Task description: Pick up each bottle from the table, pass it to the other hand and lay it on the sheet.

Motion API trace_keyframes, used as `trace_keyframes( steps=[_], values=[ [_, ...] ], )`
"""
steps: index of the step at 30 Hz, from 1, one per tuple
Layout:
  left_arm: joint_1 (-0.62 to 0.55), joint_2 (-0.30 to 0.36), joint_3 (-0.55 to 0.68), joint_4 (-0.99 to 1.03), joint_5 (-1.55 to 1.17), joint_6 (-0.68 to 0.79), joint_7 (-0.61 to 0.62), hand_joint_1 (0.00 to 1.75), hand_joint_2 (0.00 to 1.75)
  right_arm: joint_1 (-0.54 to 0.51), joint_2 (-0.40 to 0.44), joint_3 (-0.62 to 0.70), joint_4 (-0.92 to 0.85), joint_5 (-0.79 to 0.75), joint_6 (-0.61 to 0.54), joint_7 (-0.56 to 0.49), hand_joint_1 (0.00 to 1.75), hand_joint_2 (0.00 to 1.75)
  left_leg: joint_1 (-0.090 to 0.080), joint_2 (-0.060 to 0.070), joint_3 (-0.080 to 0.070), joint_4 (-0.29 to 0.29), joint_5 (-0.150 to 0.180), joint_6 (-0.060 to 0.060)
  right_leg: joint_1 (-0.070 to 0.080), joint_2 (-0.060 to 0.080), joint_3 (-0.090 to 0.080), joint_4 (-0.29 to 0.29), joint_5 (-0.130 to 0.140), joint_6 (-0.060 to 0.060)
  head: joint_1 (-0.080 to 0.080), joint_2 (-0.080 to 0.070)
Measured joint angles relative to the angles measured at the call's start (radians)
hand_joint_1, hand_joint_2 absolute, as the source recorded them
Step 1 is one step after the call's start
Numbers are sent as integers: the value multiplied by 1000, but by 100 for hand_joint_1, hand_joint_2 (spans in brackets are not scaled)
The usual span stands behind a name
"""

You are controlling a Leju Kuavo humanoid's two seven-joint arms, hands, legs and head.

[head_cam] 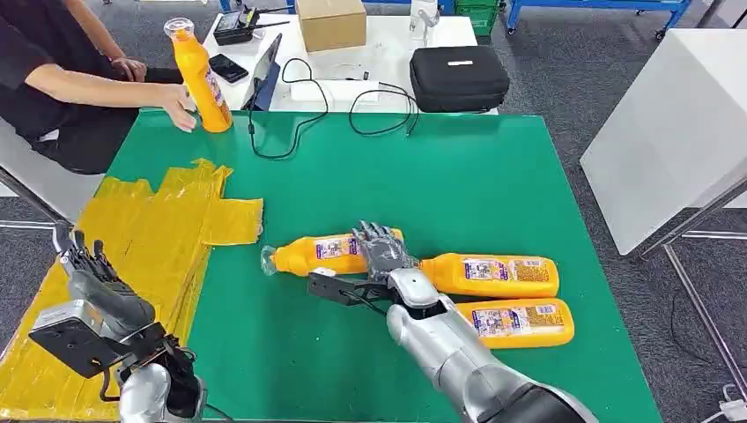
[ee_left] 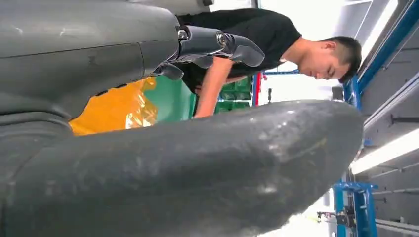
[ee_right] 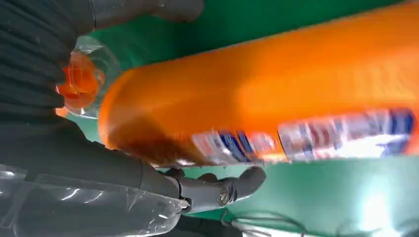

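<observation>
As the right hand curls over the lying orange plastic bottle (grip not surely closed), the round bottle may roll away on the green surface.

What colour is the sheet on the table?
Yellow. The sheet is crinkly yellow plastic on the green table, best seen in the head view.

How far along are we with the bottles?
Nothing done yet: the yellow sheet holds no bottle. In hand: the right robot hand is over the first lying bottle, not yet lifted. Left: the handover to the left robot hand, two more lying bottles, and the upright bottle a person's hand touches.
</observation>
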Motion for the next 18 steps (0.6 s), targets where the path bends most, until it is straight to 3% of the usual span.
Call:
trace_keyframes(
  steps=[6,18],
  values=[
    [-3,0,0,5,10,-12,0,0,0,-33,0,1,44,13,85,56,0,175,0,0,0,0,0,0,0,0,0,0,0,0,0,0],
    [-4,0,0,7,10,-12,0,0,0,-47,0,1,71,13,96,62,0,175,0,0,1,0,0,0,0,0,0,0,0,0,0,0]
  ],
)
